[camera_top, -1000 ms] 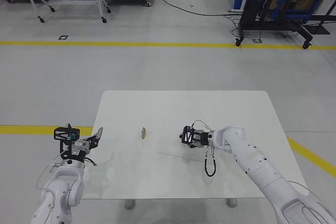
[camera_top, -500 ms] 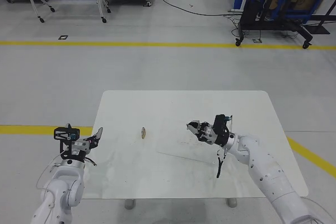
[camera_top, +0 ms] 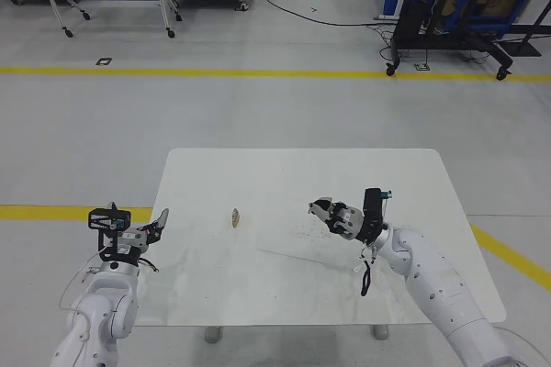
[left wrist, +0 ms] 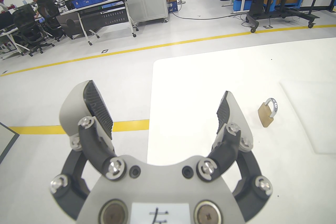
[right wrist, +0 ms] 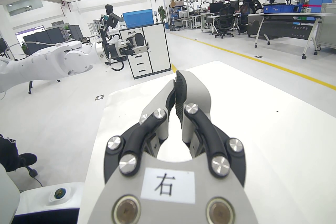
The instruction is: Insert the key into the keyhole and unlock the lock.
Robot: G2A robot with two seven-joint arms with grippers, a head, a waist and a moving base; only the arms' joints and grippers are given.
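A small brass padlock (camera_top: 235,217) with a silver shackle stands on the white table (camera_top: 303,158), left of centre; the left wrist view has the padlock (left wrist: 267,114) standing upright on the table ahead of that gripper. My left gripper (camera_top: 158,225) hovers at the table's left edge, open and empty, its ribbed pads (left wrist: 97,104) wide apart around the gripper's middle (left wrist: 157,93). My right gripper (camera_top: 318,207) is raised above the table's middle, right of the padlock, pointing toward it. Its fingers are shut (right wrist: 176,80), pads pressed together. I see no key; anything thin between the pads is hidden.
A thin white sheet (left wrist: 309,117) lies on the table beyond the padlock. A black cable loop (camera_top: 365,275) hangs under the right forearm. Bare tabletop lies all around the padlock.
My right gripper has lifted off the tabletop and shifted slightly right, its wrist turning over and the forearm swinging out to the right. The left arm and the padlock have stayed put.
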